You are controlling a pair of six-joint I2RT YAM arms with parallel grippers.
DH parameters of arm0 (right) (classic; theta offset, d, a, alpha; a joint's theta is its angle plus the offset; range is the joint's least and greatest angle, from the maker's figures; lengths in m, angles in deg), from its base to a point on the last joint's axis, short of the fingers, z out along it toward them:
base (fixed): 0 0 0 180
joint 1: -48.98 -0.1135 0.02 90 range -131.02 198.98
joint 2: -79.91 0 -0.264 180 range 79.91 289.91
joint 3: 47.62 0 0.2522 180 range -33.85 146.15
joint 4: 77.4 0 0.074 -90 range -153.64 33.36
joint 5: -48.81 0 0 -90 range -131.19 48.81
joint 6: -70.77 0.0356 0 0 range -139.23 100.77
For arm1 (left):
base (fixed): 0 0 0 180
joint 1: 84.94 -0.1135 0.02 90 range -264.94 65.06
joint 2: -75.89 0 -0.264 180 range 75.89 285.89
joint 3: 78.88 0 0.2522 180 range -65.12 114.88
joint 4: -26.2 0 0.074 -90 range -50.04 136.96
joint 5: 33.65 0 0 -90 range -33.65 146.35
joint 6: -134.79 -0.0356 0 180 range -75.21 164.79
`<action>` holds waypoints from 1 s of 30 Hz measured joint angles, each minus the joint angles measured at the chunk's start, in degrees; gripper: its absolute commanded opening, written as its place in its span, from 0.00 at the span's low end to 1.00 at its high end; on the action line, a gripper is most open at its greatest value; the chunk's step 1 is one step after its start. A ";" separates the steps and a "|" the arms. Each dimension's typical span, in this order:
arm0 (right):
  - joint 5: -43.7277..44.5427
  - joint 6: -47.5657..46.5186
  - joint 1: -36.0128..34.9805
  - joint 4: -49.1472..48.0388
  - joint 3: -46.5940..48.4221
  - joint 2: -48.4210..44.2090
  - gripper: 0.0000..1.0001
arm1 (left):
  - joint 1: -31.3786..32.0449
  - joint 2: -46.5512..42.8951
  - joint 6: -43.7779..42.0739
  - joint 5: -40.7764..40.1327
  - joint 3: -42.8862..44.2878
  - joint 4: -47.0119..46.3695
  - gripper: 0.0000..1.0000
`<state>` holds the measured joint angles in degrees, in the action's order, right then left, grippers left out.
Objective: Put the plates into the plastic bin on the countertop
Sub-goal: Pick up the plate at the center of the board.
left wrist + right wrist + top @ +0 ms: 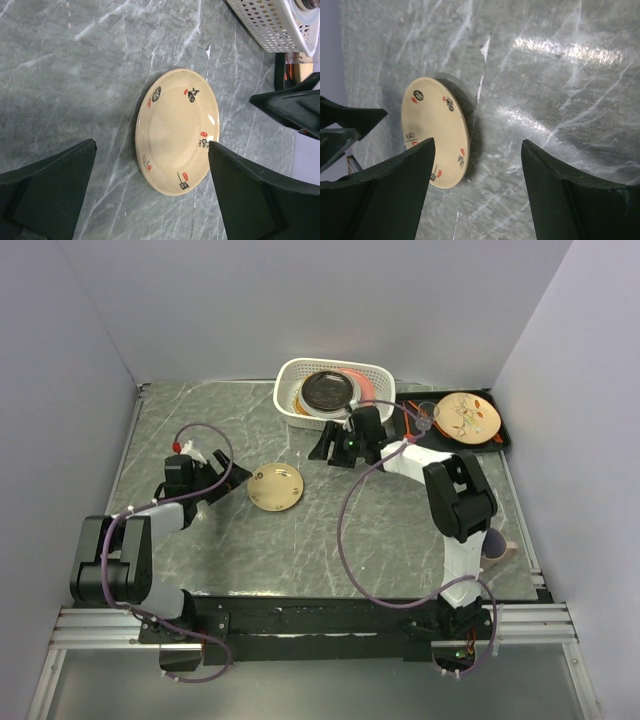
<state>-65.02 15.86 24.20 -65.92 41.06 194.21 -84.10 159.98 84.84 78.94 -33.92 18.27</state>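
Your left gripper [151, 144] stood with jaws apart and empty, facing the tan plate [177, 131] that lay flat nearby on the countertop [75, 75]. Your right gripper [477, 141], likewise spread and empty, hung just before the plastic bin [284, 398], which held stacked plates [328, 390].

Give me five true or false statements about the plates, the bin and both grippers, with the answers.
1. The tan plate lies on the countertop. True.
2. The plastic bin is empty. False: it holds plates, a black plate on top.
3. The left gripper holds the tan plate in the air. False: it is open and the plate lies on the countertop.
4. The right gripper is open, holding nothing. True.
5. The leaf-marked plate is in the bin. False: it rests on the black tray.
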 measured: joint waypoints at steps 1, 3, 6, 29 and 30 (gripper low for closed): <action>-0.28 0.00 0.00 -0.09 -0.04 0.44 0.75 | 0.00 -0.35 0.00 0.00 0.00 0.26 0.99; -1.22 0.02 0.00 -0.28 -0.20 1.22 0.74 | 0.00 -0.96 -0.13 -0.02 0.00 0.46 0.99; -2.36 0.00 -0.13 -0.81 -0.20 1.99 0.73 | 0.00 -1.66 -0.22 -0.20 0.00 0.59 0.99; -9.40 -1.68 -4.26 2.47 7.43 10.86 0.50 | 0.00 -2.12 -0.20 -1.05 0.59 4.50 0.99; -9.42 -1.79 -4.42 2.71 7.87 11.23 0.49 | 0.00 -2.21 -0.20 -1.05 0.68 4.57 0.99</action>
<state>-74.44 14.06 19.79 -63.21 48.93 205.44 -84.10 157.77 84.65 77.89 -33.24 22.84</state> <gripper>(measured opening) 0.527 0.994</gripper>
